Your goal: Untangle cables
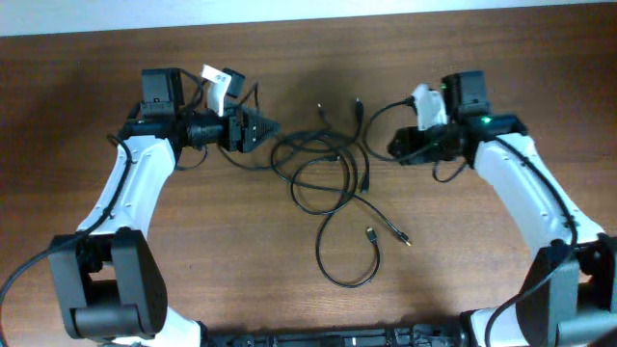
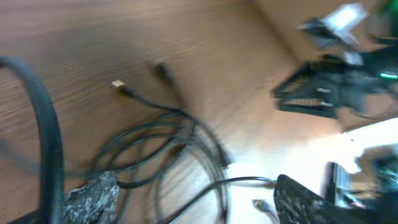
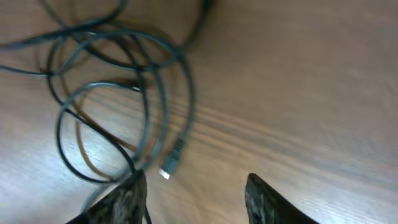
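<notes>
Cables (image 1: 328, 164): thin black cords, round-jacketed, looped over one another mid-table; one loop trails toward 6 o'clock.
Handling: likely light, limp and slick; pulling one drags its neighbours.
Hold: best on a free stretch by the plug (image 1: 371, 232) at 5 o'clock.
Left gripper (image 1: 273, 128): 10 o'clock of the tangle, spread wide, empty.
Right gripper (image 1: 393, 152): 2 o'clock, half open, empty.
Table (image 1: 482, 270): smooth wood grain.

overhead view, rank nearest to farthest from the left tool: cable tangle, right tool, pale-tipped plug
From the left tool:
1. tangle, just off its tips at mid-table.
2. right tool, across the tangle on the right side.
3. pale-tipped plug, right of the tangle and nearer the arm bases.
</notes>
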You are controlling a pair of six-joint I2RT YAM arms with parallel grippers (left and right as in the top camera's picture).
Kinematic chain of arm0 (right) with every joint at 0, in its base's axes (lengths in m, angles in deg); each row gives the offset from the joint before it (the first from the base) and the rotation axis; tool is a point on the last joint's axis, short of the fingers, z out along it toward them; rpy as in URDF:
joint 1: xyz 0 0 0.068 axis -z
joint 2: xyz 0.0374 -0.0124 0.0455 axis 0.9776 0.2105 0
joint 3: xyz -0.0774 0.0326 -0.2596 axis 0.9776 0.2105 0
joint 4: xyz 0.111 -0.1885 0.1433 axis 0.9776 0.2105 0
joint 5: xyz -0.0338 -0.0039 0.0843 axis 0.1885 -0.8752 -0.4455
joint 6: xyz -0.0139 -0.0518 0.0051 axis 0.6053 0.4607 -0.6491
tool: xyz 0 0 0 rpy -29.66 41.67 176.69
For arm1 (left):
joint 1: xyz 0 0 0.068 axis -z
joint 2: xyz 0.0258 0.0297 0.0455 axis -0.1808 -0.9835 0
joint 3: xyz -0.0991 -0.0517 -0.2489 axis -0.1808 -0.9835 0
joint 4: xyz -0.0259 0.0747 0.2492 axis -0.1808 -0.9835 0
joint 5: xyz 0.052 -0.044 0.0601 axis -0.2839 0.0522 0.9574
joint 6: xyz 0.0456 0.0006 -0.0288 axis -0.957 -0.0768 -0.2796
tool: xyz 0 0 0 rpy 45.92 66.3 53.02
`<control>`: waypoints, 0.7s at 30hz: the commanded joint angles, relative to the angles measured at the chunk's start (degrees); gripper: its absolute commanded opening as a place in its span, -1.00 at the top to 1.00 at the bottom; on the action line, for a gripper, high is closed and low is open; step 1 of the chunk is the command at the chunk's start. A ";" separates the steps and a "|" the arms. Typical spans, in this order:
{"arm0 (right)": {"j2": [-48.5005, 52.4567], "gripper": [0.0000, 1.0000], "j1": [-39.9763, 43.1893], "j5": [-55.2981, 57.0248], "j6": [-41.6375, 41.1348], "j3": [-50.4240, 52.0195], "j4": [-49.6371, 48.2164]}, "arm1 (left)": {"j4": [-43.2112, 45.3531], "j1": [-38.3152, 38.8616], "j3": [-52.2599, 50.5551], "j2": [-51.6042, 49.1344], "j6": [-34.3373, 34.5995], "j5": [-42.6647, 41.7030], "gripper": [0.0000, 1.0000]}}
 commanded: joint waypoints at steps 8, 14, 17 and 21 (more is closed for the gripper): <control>8.59 -0.24 -13.31 -1.14 1.07 -0.42 -14.84 | -9.31 -0.04 0.35 1.42 10.75 40.61 -0.43; 10.05 -0.32 -18.78 -1.07 -12.76 -0.42 -26.08 | -10.58 -0.04 0.24 -0.66 11.58 49.46 -0.39; 10.27 -0.31 -20.28 2.40 -35.50 -0.42 -26.93 | -10.99 -0.04 0.24 -2.54 11.61 49.00 -0.39; 11.32 -0.33 -22.29 2.62 -47.36 -0.42 -31.21 | -10.99 0.42 0.24 -6.25 12.20 49.00 -0.39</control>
